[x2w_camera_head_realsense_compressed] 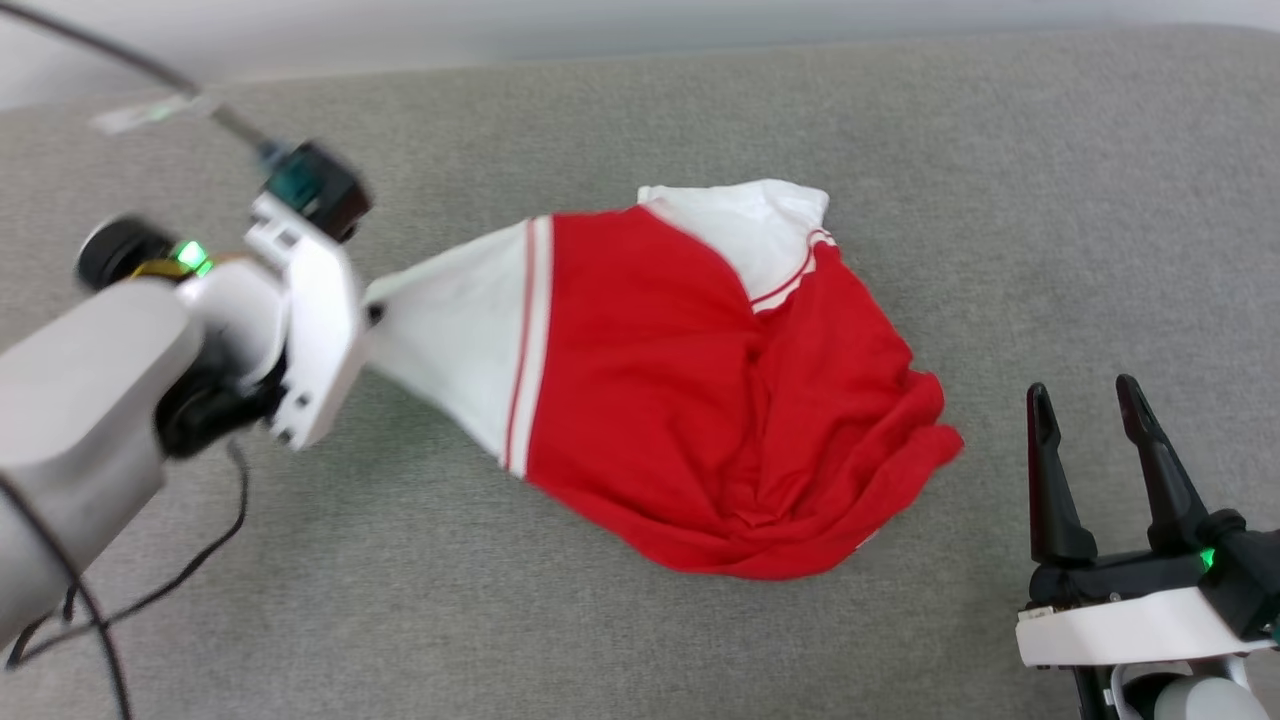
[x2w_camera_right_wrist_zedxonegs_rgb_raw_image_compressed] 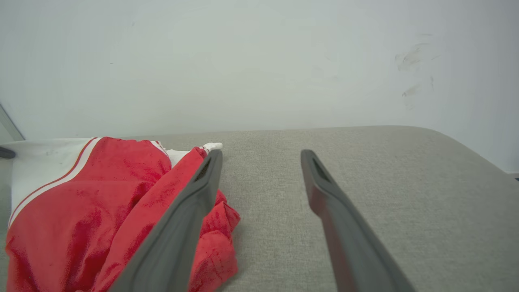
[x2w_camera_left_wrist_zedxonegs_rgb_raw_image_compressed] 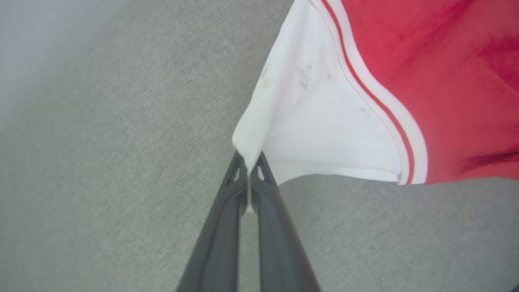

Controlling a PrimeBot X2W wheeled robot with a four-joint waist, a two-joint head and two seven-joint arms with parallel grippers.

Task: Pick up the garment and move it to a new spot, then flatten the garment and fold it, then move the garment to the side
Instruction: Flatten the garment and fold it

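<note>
pinches a white sleeve corner of the garment [x2w_camera_head_realsense_compressed: 680, 400] in the left gripper [x2w_camera_left_wrist_zedxonegs_rgb_raw_image_compressed: 248, 162], apparently taut above the grey cushion [x2w_camera_head_realsense_compressed: 700, 110]; holds the right gripper [x2w_camera_head_realsense_compressed: 1081, 387] parted, empty, nearby.

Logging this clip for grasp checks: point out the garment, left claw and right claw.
garment [x2w_camera_head_realsense_compressed: 650, 370]: head view, on its red body.
left claw [x2w_camera_left_wrist_zedxonegs_rgb_raw_image_compressed: 248, 162]: left wrist view, between fingertips shut on the white sleeve.
right claw [x2w_camera_head_realsense_compressed: 1081, 387]: head view, between its open fingertips.

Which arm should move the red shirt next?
Left arm: its jaws are shut on the white sleeve of the garment, pulling it taut. The right arm has its jaws open beside the garment, gripping nothing.
</note>
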